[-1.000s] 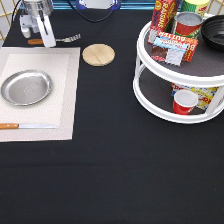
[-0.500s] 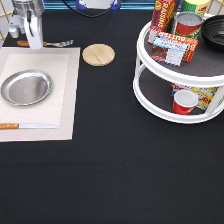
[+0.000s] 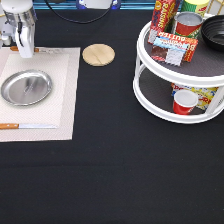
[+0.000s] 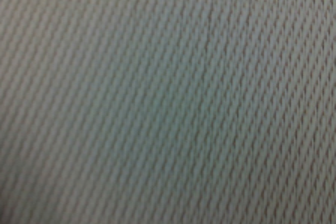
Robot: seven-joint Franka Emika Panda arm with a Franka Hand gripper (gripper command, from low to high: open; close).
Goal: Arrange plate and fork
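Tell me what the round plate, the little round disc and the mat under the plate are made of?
The plate looks like shiny silver metal: it throws back light and streaks. The disc looks like pale, matte wood, with a faint grain line. The mat seems a woven, beige fabric or vinyl; the wrist view shows its ribbed weave. The claw hangs above the mat, at the plate's far edge.

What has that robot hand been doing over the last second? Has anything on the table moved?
The gripper has moved toward the exterior view's left and come down towards the far edge of the placemat, holding the fork. The fork has moved leftward with it; only its tines and part of its handle now show. The plate, knife and wooden coaster stayed put.
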